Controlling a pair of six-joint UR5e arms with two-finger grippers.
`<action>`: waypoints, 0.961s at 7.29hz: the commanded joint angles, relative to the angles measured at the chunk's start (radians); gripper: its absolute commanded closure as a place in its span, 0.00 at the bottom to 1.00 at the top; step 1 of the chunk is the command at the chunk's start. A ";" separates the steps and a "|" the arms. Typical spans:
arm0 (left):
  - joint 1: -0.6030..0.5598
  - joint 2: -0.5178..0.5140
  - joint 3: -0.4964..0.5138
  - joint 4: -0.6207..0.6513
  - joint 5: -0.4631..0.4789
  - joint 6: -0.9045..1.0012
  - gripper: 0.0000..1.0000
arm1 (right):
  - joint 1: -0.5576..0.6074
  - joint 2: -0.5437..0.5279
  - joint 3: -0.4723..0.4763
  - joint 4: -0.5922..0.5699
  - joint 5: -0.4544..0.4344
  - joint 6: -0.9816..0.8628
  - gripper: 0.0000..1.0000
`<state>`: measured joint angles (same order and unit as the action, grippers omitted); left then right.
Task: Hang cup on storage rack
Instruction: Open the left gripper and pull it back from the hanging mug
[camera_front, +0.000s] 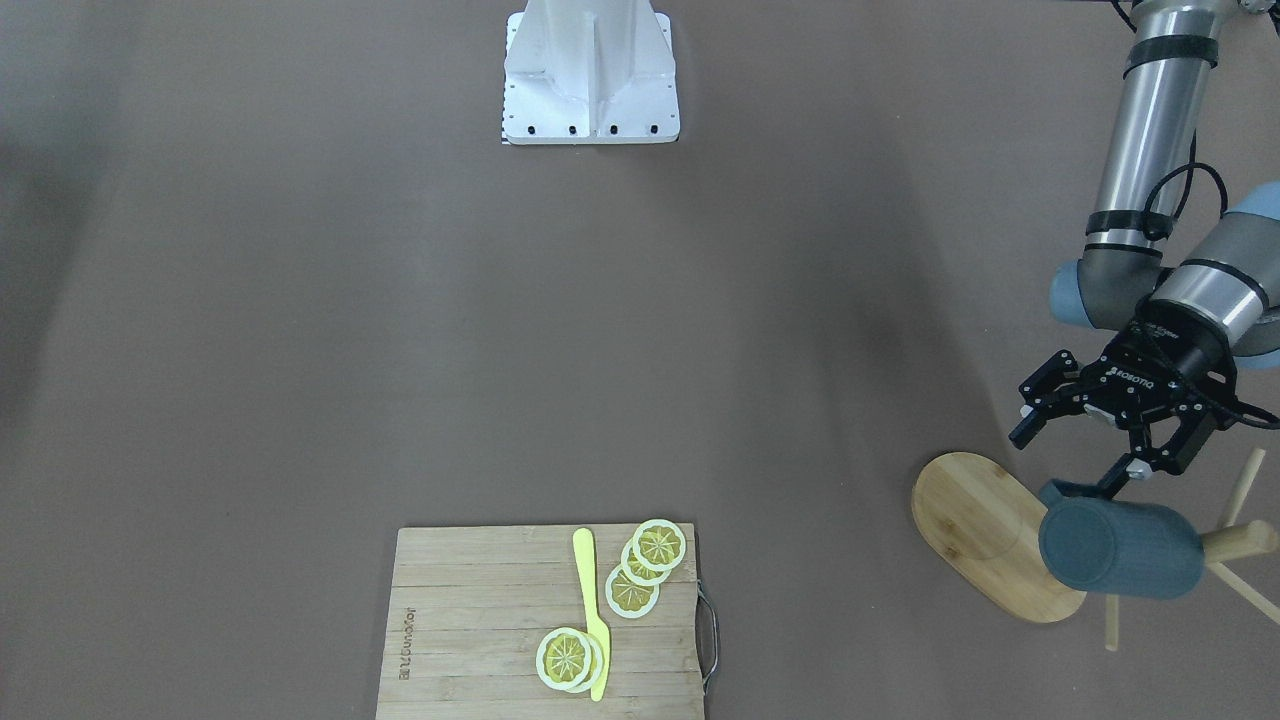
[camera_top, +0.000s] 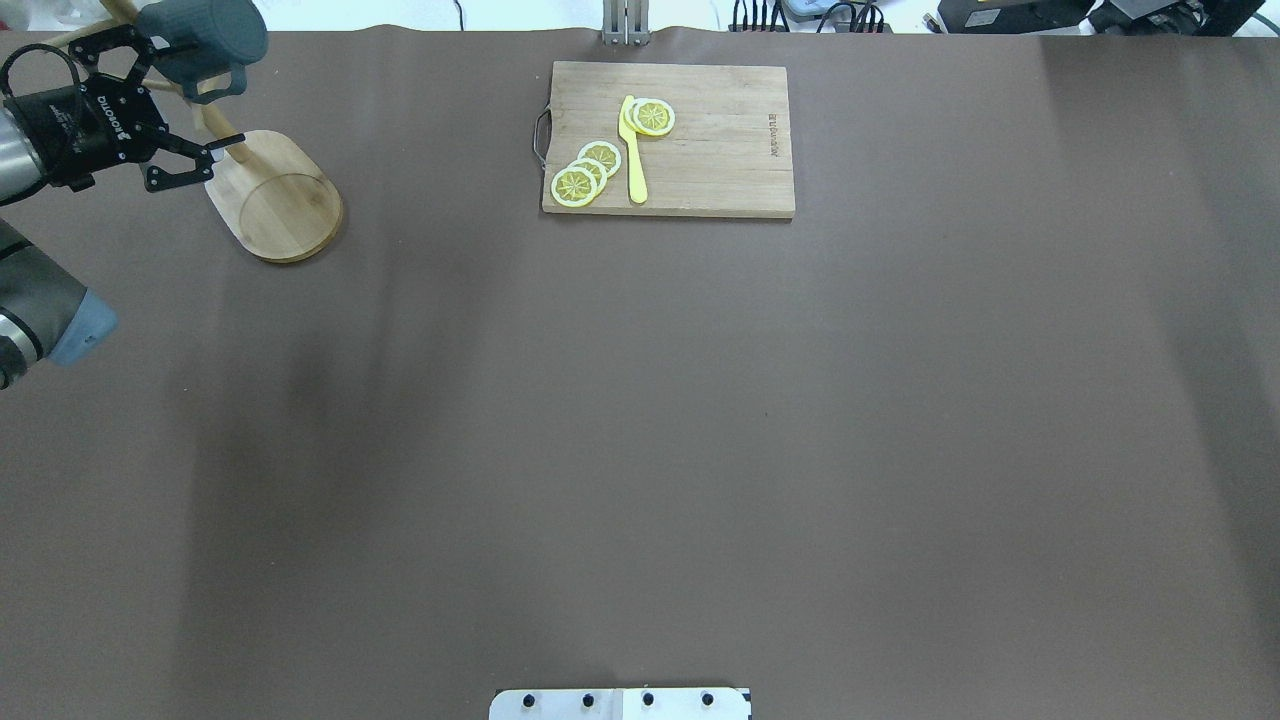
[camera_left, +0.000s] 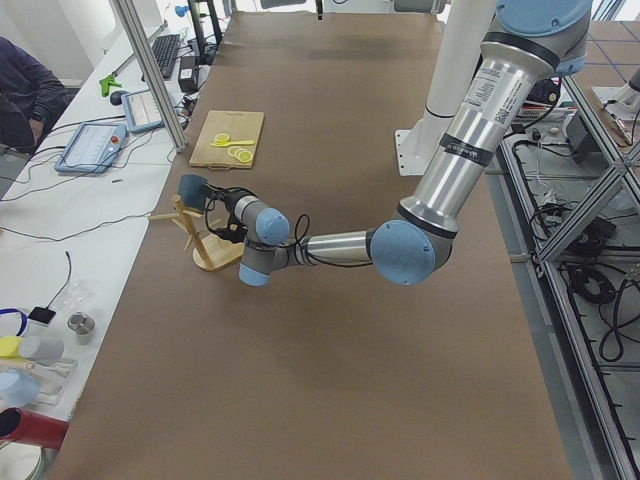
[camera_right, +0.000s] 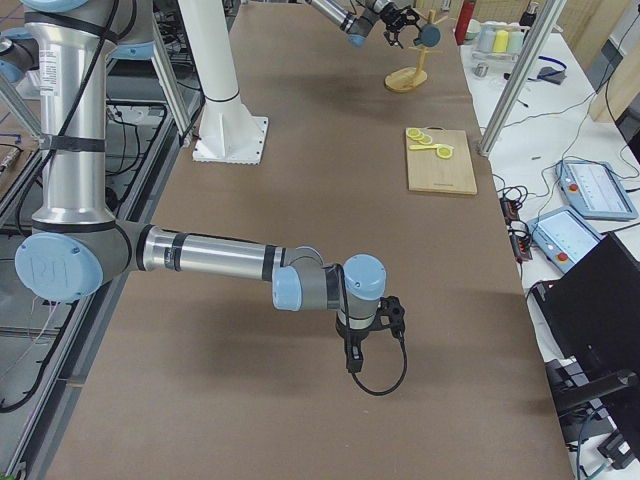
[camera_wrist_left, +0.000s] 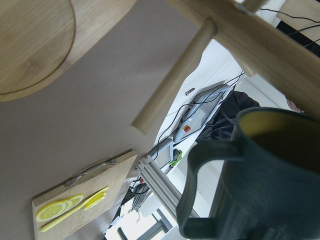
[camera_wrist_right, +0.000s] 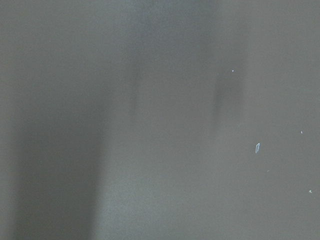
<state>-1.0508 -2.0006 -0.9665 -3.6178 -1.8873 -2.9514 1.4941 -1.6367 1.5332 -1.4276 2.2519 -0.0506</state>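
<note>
Overhead exterior: cup is up, now back out cleanly

At the upper left of that frame your left gripper (camera_top: 180, 105) stands spread wide and holds nothing. Just right of it the cup (camera_top: 200, 35) sits high on the storage rack (camera_top: 285, 205), free of both fingers. I cannot tell which peg carries it, since the handle's hold is hidden. The hang looks done, so I judge the step in hand to be the retreat.

In the front-facing view one fingertip (camera_front: 1125, 478) lies just beside the cup's handle (camera_front: 1060, 490). Draw back along the line of the wrist, toward the overhead frame's left edge, not sideways. Leave the jaws wide until they are past the handle and the bare peg (camera_wrist_left: 170, 80) below it. Go slowly, because a nudge could tip the cup off or rock the rack.

Further right, the cutting board (camera_top: 720, 150) is well apart and no concern. Your right gripper (camera_right: 365, 338) shows only in the right side view, low over the table, and it is spread wide.
</note>
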 joint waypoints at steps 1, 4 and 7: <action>-0.002 0.066 -0.142 -0.007 -0.030 0.034 0.02 | 0.000 0.000 -0.001 -0.001 0.000 0.000 0.00; -0.002 0.158 -0.328 -0.009 -0.113 0.224 0.02 | 0.000 0.000 -0.005 -0.001 0.000 0.000 0.00; -0.008 0.279 -0.472 -0.005 -0.222 0.575 0.01 | 0.000 0.000 -0.008 -0.001 -0.002 0.000 0.00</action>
<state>-1.0546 -1.7709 -1.3826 -3.6257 -2.0544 -2.5317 1.4941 -1.6367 1.5254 -1.4281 2.2506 -0.0506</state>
